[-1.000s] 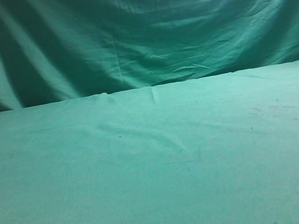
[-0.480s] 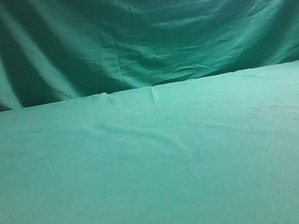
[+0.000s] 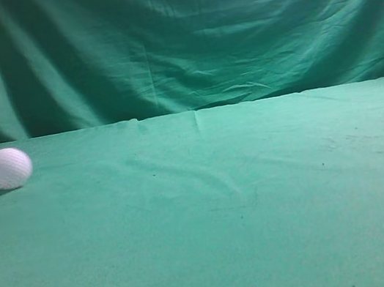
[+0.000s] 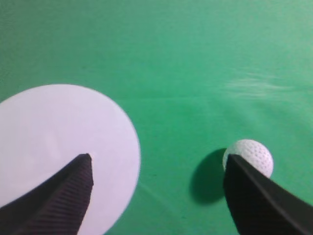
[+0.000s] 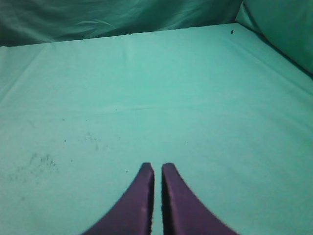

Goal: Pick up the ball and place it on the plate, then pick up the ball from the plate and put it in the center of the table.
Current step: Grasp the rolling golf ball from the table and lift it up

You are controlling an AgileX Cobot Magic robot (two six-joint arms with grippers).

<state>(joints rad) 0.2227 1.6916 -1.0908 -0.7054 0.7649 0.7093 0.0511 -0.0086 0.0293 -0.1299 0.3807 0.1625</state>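
Note:
The white dimpled ball [image 3: 9, 167] rests on the light green table [image 3: 212, 214] at the far left of the exterior view. In the left wrist view the ball [image 4: 249, 154] lies on the cloth, partly behind my right fingertip. The white plate [image 4: 54, 142] lies flat to its left, partly under the other fingertip. My left gripper [image 4: 157, 159] is open and empty, held above the gap between plate and ball. My right gripper [image 5: 157, 167] is shut and empty above bare cloth. Neither gripper shows in the exterior view.
A darker green draped backdrop [image 3: 173, 35] hangs behind the table's far edge. The cloth has slight wrinkles near the middle [image 3: 213, 177]. In the right wrist view the table's edge [image 5: 274, 44] runs along the upper right.
The ball was not in the exterior view in the earlier frames; now it sits at the far left of the table. Nothing else differs.

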